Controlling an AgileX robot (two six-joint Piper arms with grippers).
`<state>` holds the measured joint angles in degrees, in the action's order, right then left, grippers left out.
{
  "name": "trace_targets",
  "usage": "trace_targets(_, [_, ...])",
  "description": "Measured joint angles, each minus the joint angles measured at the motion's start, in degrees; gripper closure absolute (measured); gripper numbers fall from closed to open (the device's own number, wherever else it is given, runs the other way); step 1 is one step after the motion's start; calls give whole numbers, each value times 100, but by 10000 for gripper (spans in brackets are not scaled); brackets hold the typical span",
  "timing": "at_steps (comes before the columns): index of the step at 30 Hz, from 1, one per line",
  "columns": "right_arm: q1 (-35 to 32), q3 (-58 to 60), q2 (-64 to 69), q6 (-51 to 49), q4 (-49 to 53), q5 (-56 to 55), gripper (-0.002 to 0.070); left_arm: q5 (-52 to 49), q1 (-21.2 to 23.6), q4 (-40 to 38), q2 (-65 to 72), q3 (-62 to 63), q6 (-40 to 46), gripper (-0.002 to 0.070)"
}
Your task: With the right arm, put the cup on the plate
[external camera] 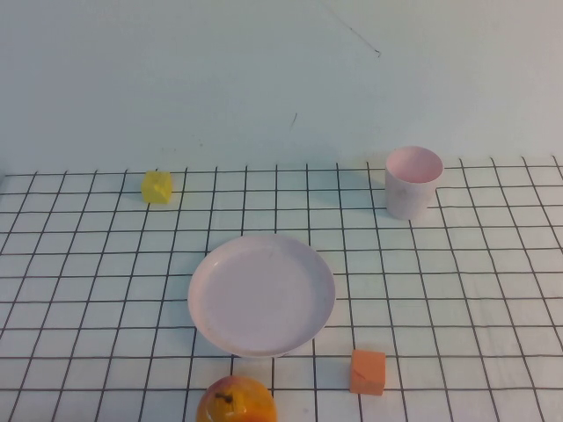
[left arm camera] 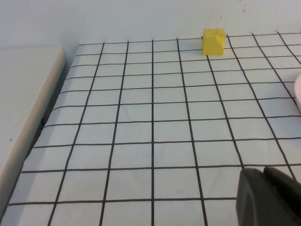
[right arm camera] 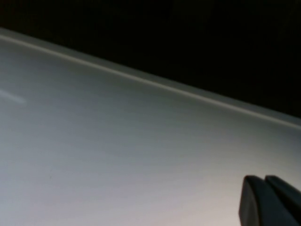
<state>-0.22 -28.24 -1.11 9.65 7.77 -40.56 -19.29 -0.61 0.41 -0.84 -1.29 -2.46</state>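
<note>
no text, label, brand, number or sign can be read anywhere: the cup (external camera: 413,182), the plate (external camera: 261,294) and the gridded table cover (external camera: 457,290) are all plain.

Even, soft light on the high view — the right wrist view is dim, half black, blurred.

Black-gridded white tabletop (external camera: 493,290); plain pale wall (external camera: 220,70) behind.
</note>
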Motion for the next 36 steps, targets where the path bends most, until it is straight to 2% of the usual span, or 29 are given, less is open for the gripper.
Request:
trace_targets(4, [0, -524, -23, 11, 12, 487, 678, 0, 0, 0, 0, 0, 0, 678])
trace_targets(11, [0, -1732, 327, 20, 35, 2830, 678, 0, 0, 0, 0, 0, 0, 678])
trace_targets(17, [0, -2597, 1418, -183, -8, 4710, 678, 0, 0, 0, 0, 0, 0, 678])
trace_targets(26, [0, -3500, 3613, 175, -996, 8153, 678, 0, 0, 0, 0, 0, 0, 678])
trace_targets(30, [0, -3527, 4573, 284, -1431, 8721, 678, 0, 0, 0, 0, 0, 0, 678])
trace_targets(36, [0, -3527, 5668, 408, -1389, 8753, 678, 0, 0, 0, 0, 0, 0, 678])
